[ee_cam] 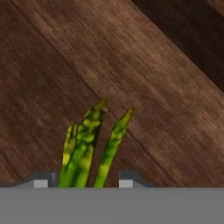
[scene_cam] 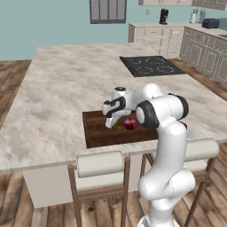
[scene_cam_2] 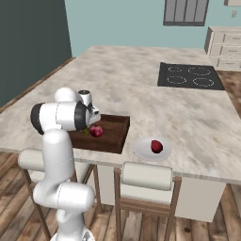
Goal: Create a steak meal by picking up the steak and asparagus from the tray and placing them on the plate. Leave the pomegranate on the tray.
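1. Since the steak (scene_cam_2: 156,146) already sits on the plate (scene_cam_2: 141,151), out on the tabletop (scene_cam_2: 141,84) just right of the tray (scene_cam_2: 120,134), I'd say I'm on the second pick: the asparagus (ee_cam: 89,144).
2. My hand (scene_cam: 111,123) is down low over the tray, approx. mid-board, w/ the pomegranate (scene_cam: 130,124) just beside it on the right in the left base view.
3. Hand state: the fingertips (ee_cam: 40,183) stand either side of the green stalks in the hand view, neither spread wide nor pressed together. Whether the pads actually bite the asparagus I can't tell; the contact is hidden at the bottom edge.
4. Next move, as I judge it: make the pinch firm, lift straight up clear of the tray rim, then carry over to the plate and set down beside the steak. Needs care not to nudge the pomegranate, which stays put.
5. Risk: thin stalk, could slip or swing in a loose pinch.
6. Look of the asparagus: bright yellow-green, thin tapering spears w/ pointed tips, lying flat on the dark brown wood grain, tips pointing away from my hand. In the left base view just a small green fleck shows betw. hand and pomegranate.
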